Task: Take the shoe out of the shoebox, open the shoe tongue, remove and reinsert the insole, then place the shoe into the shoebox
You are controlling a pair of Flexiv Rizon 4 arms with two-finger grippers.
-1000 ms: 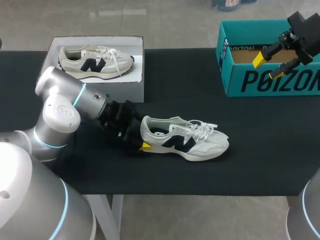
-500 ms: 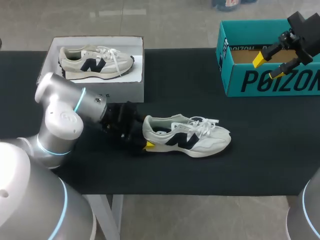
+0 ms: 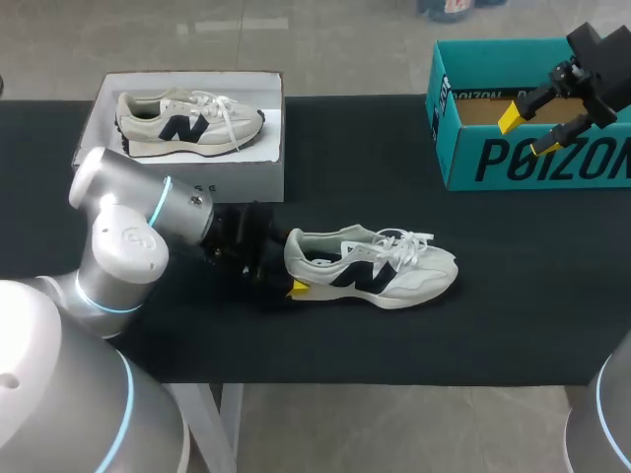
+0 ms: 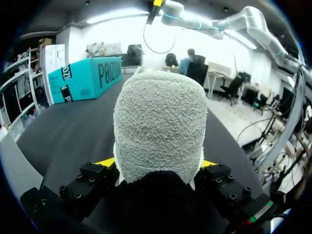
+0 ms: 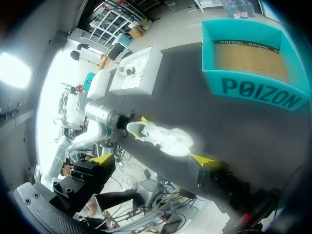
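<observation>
1. Shoe (image 3: 375, 271): a white and grey trainer with a dark side mark. It lies on its sole near the middle of the black table (image 3: 394, 197), outside both boxes, toe toward the robot's right and heel toward its left.
2. Left gripper (image 3: 294, 276): it sits low at the shoe's heel, with the arm coming in from the left corner. One yellow tip shows against the near side of the heel.
3. Left wrist view: the grey terry heel of the shoe (image 4: 158, 126) sits between the fingers of the left gripper (image 4: 156, 163). A yellow tip presses it from each side, so the pincer is clamped on the heel.
4. Right gripper (image 3: 532, 123): it hangs in the air over the near wall of the teal shoebox (image 3: 523, 148), well apart from the shoe. Its two yellow-tipped fingers are spread and nothing is between them.
5. Right wrist view: the right gripper (image 5: 151, 158) has its tips wide apart. Far beneath and between them lies the shoe (image 5: 161, 139), and the teal shoebox (image 5: 253, 90) stands open with a bare cardboard floor.
6. White box (image 3: 187, 158): it sits at the table's far left and holds a second shoe (image 3: 187, 120) of the same make, lying on its sole.
</observation>
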